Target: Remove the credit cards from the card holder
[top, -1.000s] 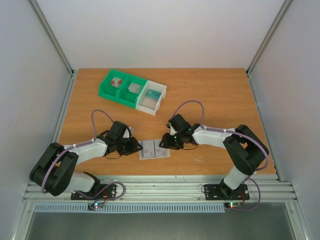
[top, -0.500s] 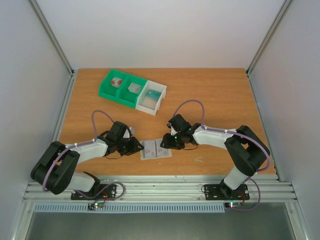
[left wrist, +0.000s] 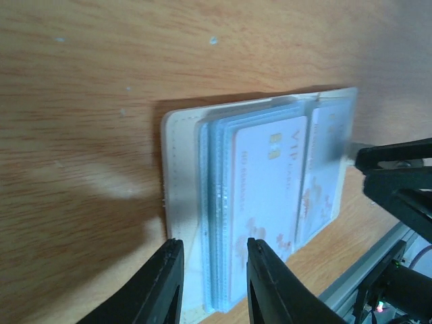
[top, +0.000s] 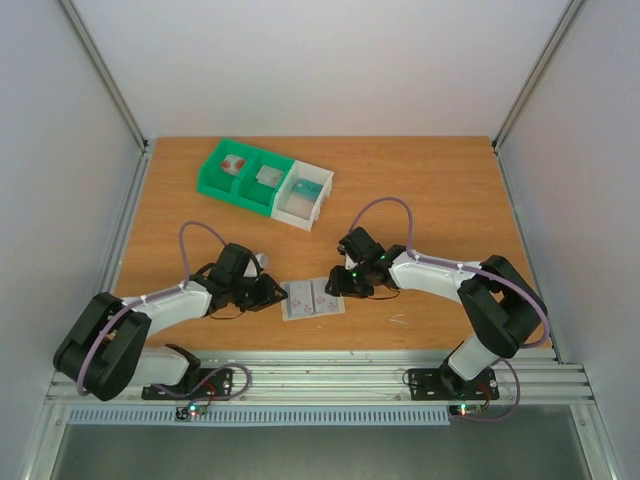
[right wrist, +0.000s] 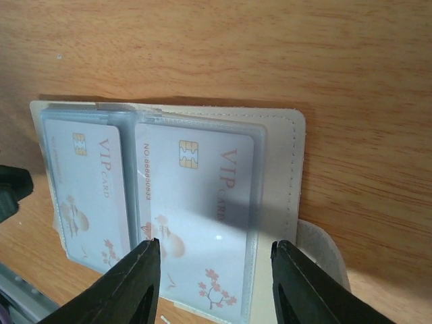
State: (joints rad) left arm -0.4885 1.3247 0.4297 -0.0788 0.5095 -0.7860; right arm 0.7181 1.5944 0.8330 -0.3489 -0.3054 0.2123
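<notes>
The card holder [top: 313,298] lies open and flat on the wooden table [top: 430,190], near the front edge and right between the two arms. Its long axis runs left to right, so each arm has one end of it. The green-and-white bin tray [top: 265,185] sits well apart at the back.

From the right wrist you can see both credit cards inside their clear sleeves. They're white, each with a gold chip, "VIP" lettering and reddish blossoms. One is in the left panel [right wrist: 88,189] and one in the right panel [right wrist: 196,202]. They lie side by side, with their long sides running away from the fingers. A small pale tab [right wrist: 324,260] sticks out of the cream cover at the right.

The right gripper [right wrist: 216,283] hangs over the right-hand card with its jaws wide apart, one on each side of that panel, and nothing between them. It's clearly the nearer one to that card.

The left gripper [left wrist: 216,287] is down at the holder's left end. Its jaws are only a little apart, with the stacked sleeve edges showing in the gap. I can't tell whether it's pressing the cover down or just hovering.

I'd say neither card is out yet. The next move depends on which edge the sleeve opens along, and I can't make that out. The right arm looks placed to work its card free while the left steadies the holder
</notes>
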